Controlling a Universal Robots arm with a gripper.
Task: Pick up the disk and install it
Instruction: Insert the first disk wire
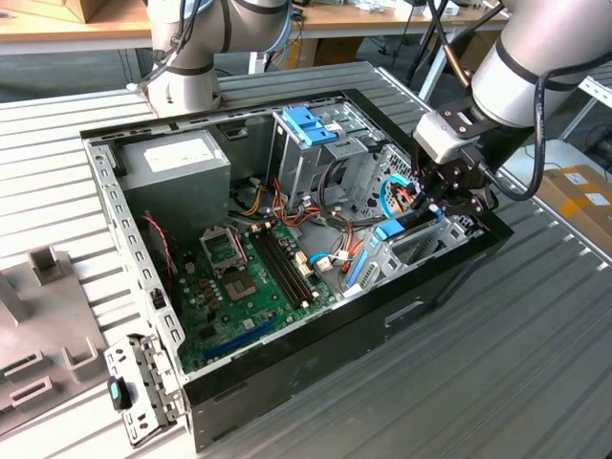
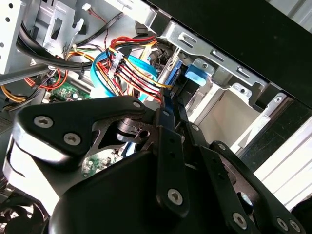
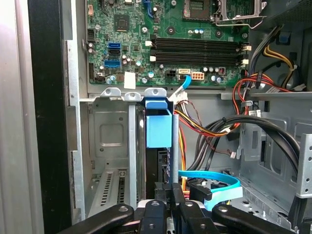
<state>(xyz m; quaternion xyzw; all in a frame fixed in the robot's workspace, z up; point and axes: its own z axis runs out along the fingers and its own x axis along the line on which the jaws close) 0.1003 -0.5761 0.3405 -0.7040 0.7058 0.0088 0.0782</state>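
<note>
Inside the open computer case (image 1: 316,287), my jaws (image 3: 168,187) pinch the disk (image 3: 159,127). Disk stands on edge within a grey metal bay (image 3: 109,141), beside the motherboard (image 3: 165,44).

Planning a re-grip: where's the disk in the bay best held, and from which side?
Across its narrow exposed edge, from the open side of the case: the disk stands on edge between the metal walls of the bay, leaving its broad faces covered.
</note>
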